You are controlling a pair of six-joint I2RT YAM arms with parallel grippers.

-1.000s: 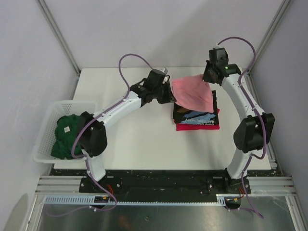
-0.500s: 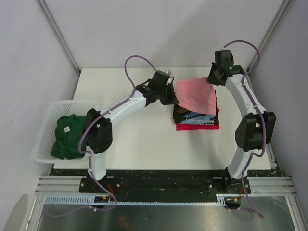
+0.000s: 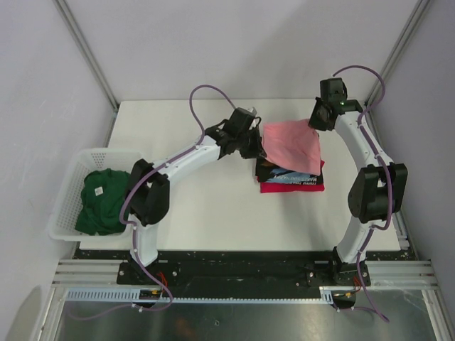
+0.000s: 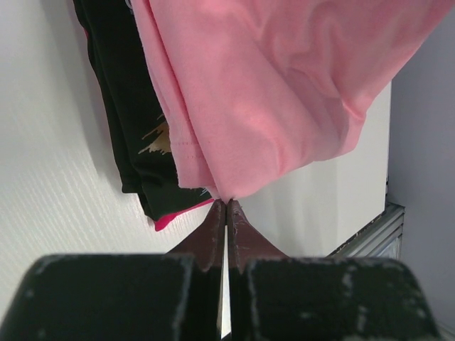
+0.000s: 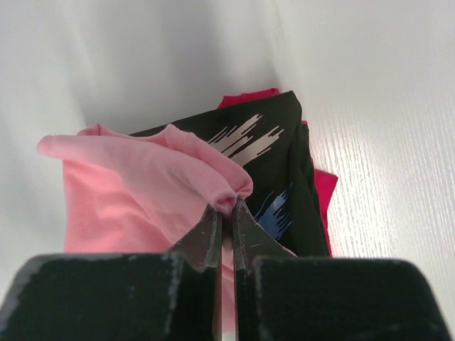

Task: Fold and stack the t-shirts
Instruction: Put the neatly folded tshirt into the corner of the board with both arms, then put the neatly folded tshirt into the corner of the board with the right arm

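The light pink t-shirt [image 3: 291, 144] hangs folded between both grippers, over the stack at the right of the table. My left gripper [image 3: 259, 144] is shut on its left corner [image 4: 234, 186]. My right gripper [image 3: 313, 122] is shut on its far right corner [image 5: 229, 199]. Under it lie the folded black t-shirt with streak print [image 3: 284, 174] and the red t-shirt [image 3: 295, 187]; both also show in the left wrist view [image 4: 117, 92] and the right wrist view [image 5: 281, 185]. The dark green t-shirt [image 3: 99, 201] lies bunched in the basket.
A white slatted basket [image 3: 65, 195] sits at the table's left edge. The white table [image 3: 206, 206] ends at metal rails in front; grey walls and frame posts close in the back and sides.
Both grippers have carried the pink t-shirt to the right and a little toward me, so it now hangs more squarely over the black and red stack.
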